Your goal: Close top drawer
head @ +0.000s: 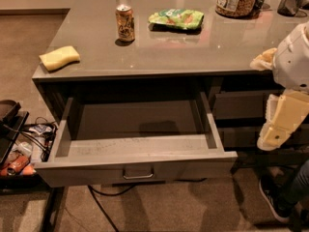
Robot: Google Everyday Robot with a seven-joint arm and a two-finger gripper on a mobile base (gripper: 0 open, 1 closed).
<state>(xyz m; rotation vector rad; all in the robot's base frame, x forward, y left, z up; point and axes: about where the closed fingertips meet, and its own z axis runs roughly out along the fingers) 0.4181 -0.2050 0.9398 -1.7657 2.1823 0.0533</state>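
The top drawer (137,146) stands pulled well out at 6 o'clock of the desk (203,52). It is empty, so probably light, stiff and free-sliding, and I'd push flat on its front beside the bar pull (138,172). My gripper (282,124) hangs apart at its 3 o'clock, and the jaws are open.

grey top drawer (136,147), cream gripper (271,137) at right
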